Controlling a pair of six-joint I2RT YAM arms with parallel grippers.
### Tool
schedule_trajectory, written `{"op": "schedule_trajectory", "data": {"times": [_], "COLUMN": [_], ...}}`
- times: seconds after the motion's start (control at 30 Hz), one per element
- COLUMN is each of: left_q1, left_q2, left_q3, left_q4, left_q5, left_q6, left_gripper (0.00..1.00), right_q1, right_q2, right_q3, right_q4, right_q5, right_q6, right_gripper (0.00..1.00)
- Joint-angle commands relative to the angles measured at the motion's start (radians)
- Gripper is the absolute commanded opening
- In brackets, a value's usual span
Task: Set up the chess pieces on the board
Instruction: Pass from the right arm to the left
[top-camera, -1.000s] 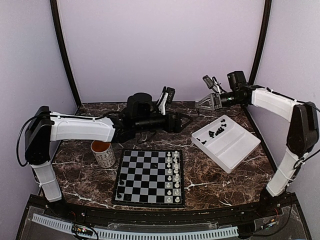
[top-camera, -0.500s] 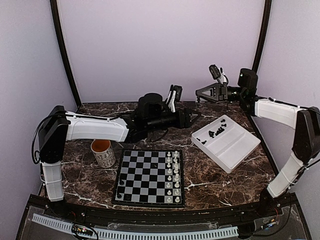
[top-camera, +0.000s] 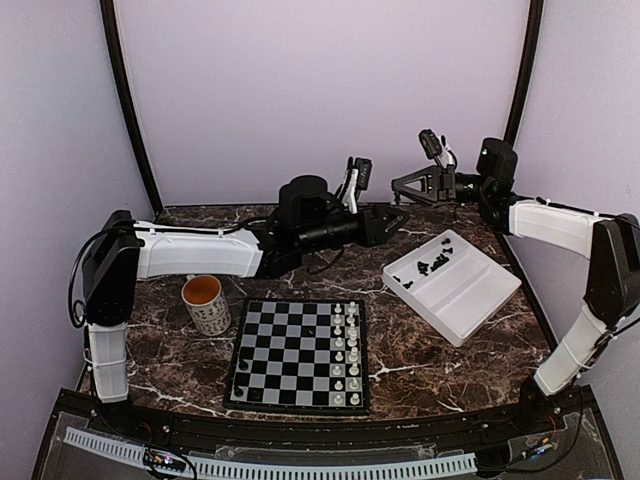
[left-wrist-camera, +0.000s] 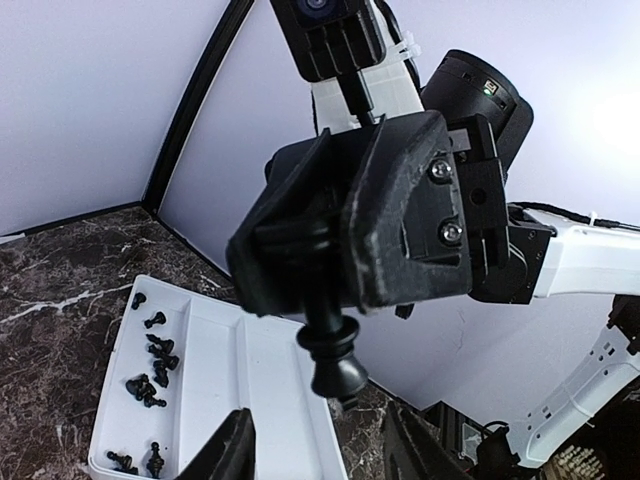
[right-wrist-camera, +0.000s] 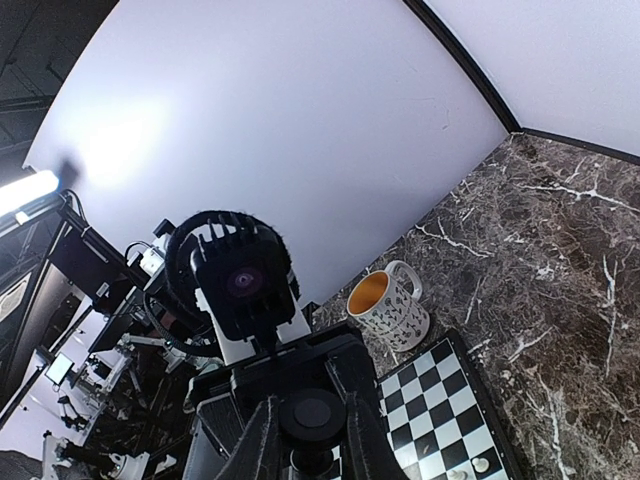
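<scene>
My right gripper (top-camera: 398, 189) is raised at the back of the table, shut on a black chess piece (left-wrist-camera: 335, 350); the piece's round base shows between its fingers in the right wrist view (right-wrist-camera: 310, 415). My left gripper (top-camera: 397, 217) faces it, open, its fingertips (left-wrist-camera: 235, 450) just short of the hanging piece. Several black chess pieces (top-camera: 430, 265) lie in the white tray (top-camera: 470, 295). The board (top-camera: 295, 355) lies near the front, with a column of white pieces (top-camera: 346, 350) on its right side and a black piece (top-camera: 243, 368) at its left edge.
A patterned mug (top-camera: 205, 303) with an orange inside stands left of the board. The tray sits at the right on the marble table. Black corner posts rise at the back left and back right.
My left arm has reached further right, up to the right gripper. My right gripper rose and turned level a second ago, then held still with the piece.
</scene>
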Motion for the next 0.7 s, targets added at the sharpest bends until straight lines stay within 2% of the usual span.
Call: {"op": "schedule_trajectory", "data": {"times": [0.0,0.33,0.67], "left_q1": [-0.003,0.002,0.017], "left_q2": [-0.008,-0.007,-0.007], "left_q3": [0.037,0.063,0.065], "left_q4": [0.031,0.034,0.036], "left_q5": [0.027,0.036,0.052], "left_q6": [0.022,0.028,0.002], "left_gripper": [0.45,0.40,0.27], "right_q1": [0.009,0.022,0.036], "right_q2": [-0.033,-0.034,-0.039], "right_q3": [-0.010,-0.007,0.004], "right_q4": [0.044,0.021,-0.032], "right_q5": [-0.010,-0.010,-0.006], "right_q6": [0.002,-0.014,-0.058], "right_gripper": [0.10,0.11,0.11]}}
